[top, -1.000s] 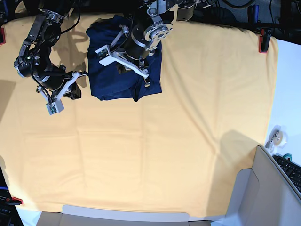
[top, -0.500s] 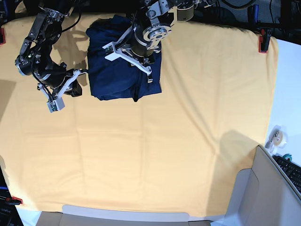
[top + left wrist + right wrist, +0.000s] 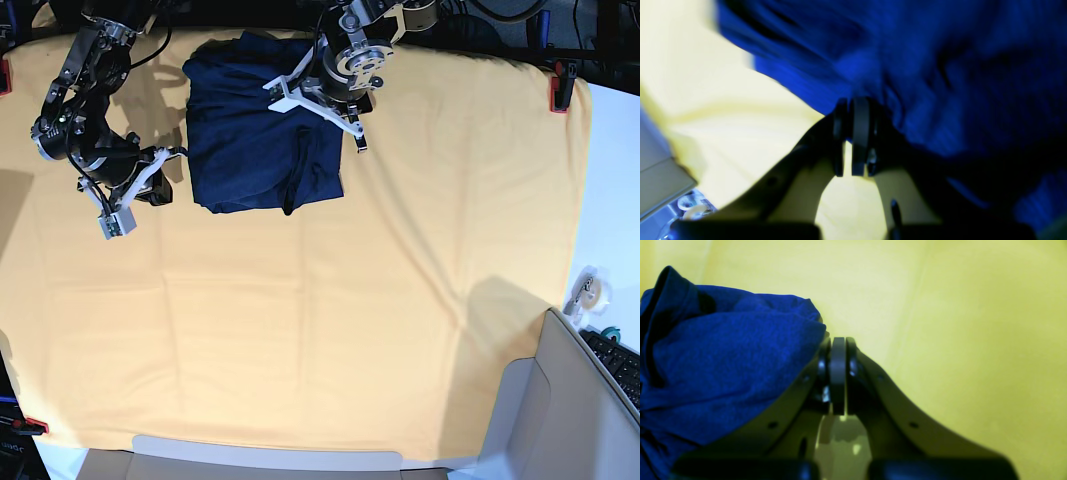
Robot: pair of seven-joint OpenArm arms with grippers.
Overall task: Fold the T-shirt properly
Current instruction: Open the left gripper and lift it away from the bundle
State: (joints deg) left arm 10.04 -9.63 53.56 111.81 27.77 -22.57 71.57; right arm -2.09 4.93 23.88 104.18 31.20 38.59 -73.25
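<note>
the tabletop (image 3: 612, 160) is white and shows bare only at the right side. a big yellow-orange cloth (image 3: 330, 320) lies spread over almost all of it, flat with a few soft creases. red clamps (image 3: 560, 88) hold the cloth at its edges. the t-shirt (image 3: 250, 150) lies on the cloth at the far side, left of the middle, folded into a dark blue block. on the bare white part at the right, near the front, lies a roll of tape (image 3: 588, 290).
</note>
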